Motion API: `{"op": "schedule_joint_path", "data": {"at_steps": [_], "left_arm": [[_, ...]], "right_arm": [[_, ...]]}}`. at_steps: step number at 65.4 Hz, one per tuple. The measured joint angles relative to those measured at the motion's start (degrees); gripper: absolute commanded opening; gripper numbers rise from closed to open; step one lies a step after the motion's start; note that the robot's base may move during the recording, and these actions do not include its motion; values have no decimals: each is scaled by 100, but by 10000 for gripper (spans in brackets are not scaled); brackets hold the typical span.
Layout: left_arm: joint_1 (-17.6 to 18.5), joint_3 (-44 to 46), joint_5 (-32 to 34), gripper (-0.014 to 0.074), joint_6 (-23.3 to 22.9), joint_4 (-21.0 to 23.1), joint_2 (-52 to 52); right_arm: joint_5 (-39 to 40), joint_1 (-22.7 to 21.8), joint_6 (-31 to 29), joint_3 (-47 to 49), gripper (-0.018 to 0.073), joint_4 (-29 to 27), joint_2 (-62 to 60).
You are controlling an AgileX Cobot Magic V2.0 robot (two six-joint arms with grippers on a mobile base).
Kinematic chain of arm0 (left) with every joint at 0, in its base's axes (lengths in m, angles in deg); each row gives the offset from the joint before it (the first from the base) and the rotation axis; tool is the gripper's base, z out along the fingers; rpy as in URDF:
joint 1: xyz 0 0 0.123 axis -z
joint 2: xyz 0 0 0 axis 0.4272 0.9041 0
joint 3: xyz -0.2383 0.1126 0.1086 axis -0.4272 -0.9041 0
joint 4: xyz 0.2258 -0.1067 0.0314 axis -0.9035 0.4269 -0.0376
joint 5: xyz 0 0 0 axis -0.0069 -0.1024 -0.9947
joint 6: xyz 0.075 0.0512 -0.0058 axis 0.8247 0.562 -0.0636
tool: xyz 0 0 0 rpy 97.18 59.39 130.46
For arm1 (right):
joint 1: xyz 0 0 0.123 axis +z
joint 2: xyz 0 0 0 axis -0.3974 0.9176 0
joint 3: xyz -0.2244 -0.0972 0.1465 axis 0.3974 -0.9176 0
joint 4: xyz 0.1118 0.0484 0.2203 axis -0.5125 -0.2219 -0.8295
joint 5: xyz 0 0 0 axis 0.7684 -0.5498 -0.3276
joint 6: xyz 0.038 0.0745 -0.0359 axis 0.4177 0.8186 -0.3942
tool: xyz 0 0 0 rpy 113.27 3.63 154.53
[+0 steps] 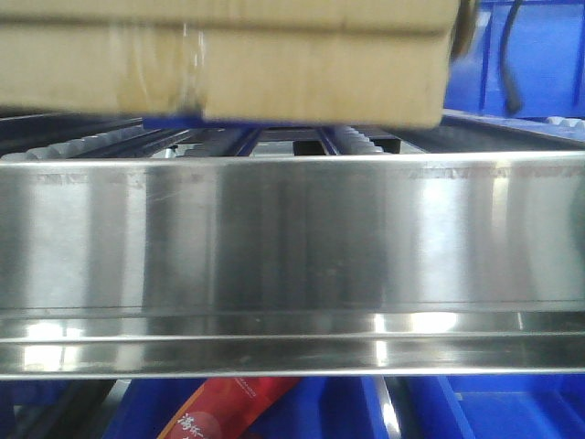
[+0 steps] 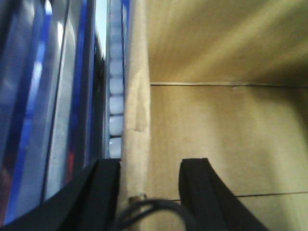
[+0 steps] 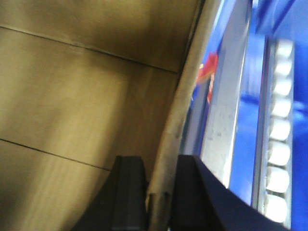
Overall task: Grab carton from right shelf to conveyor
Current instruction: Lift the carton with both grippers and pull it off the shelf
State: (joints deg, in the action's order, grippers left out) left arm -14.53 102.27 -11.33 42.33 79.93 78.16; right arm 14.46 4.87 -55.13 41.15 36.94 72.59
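The brown carton (image 1: pixel 274 73) with clear tape fills the top of the front view, sitting over the roller rails of the right shelf (image 1: pixel 356 142). My left gripper (image 2: pixel 151 163) straddles the carton's left wall (image 2: pixel 137 96). Its outer finger (image 2: pixel 103 187) lies against the wall, while the inner finger (image 2: pixel 199 187) stands apart inside the box, so it is open. My right gripper (image 3: pixel 159 161) is shut on the carton's right wall (image 3: pixel 185 96), one finger on each side. White shelf rollers (image 3: pixel 279 144) run beside it. The conveyor is out of view.
A wide polished steel beam (image 1: pixel 292 238) spans the shelf front just below the carton. Blue bins (image 1: pixel 512 407) sit on the level beneath, with a red packet (image 1: pixel 228 407) in one. More blue bins (image 1: pixel 539 55) stand behind at the right.
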Motion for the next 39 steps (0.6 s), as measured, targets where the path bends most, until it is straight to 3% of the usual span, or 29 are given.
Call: {"op": "schedule_joint_path", "data": {"at_steps": [19, 39], "left_arm": [[196, -634, 99, -9, -101, 63, -953], [951, -1363, 5, -9, -441, -208, -1310]], "right_arm": [[-35, 56, 0, 0, -67, -58, -746], [-162, 213, -42, -1117, -67, 64, -1336]]}}
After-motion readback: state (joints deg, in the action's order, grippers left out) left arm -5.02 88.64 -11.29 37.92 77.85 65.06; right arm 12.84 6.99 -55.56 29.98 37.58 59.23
